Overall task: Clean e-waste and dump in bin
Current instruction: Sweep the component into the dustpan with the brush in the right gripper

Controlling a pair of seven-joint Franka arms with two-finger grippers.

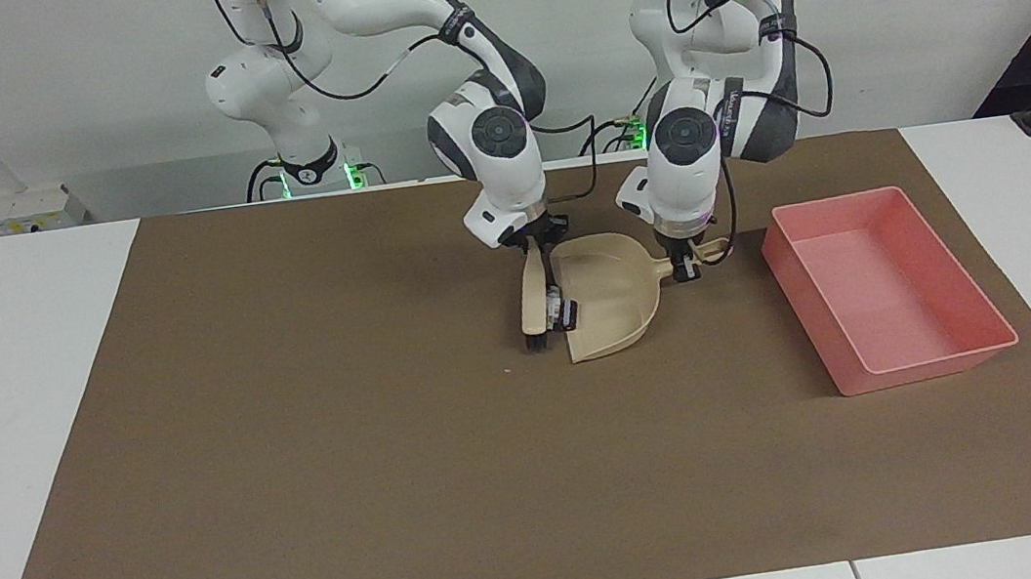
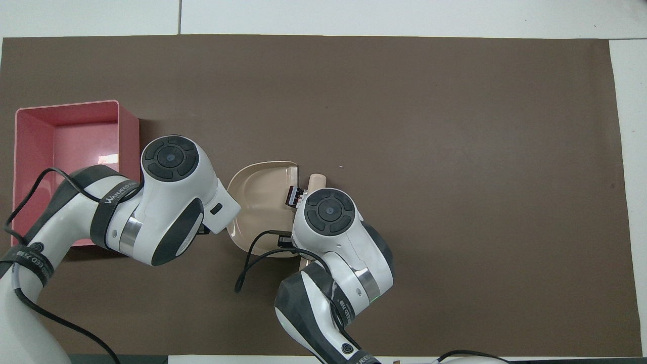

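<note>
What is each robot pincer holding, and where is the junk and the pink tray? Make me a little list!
right pincer: shut on brush
left pincer: shut on dustpan handle
junk: at the dustpan's open edge, against the brush
pink tray: on the mat, toward the left arm's end, nothing seen inside

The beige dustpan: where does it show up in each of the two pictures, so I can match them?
Facing view: the beige dustpan lies at the picture's middle, just below the two arms, its handle toward the pink bin.
Overhead view: the dustpan sits between the two white arm heads, partly covered by them.
Shared landmark: the pink bin, at the right edge of the facing view and at the left edge of the overhead view.
</note>
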